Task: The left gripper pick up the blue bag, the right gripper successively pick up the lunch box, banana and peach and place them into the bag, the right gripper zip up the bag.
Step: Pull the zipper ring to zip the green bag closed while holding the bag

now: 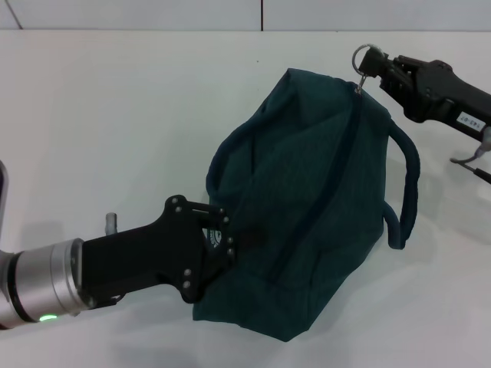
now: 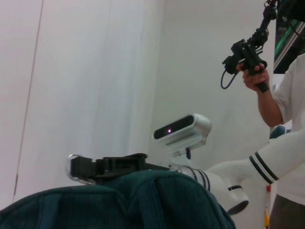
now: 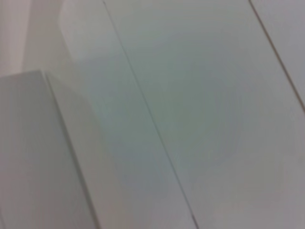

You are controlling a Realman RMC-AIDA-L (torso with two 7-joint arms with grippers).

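1. Centrally in the head view, the blue bag [image 1: 307,207] sits on the white surface [image 1: 115,115], zipped closed.
2. Lower left, the left pincer [image 1: 224,238] clamps the bag's end (fingertips buried in fabric).
3. Upper right, the right pincer [image 1: 376,67] pinches the silver ring zipper pull [image 1: 362,55].

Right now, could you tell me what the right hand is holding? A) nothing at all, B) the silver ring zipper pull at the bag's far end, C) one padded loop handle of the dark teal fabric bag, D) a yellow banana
B: the head view shows the right hand pinching the silver ring zipper pull at the far end of the dark teal fabric bag, whose zip looks closed.
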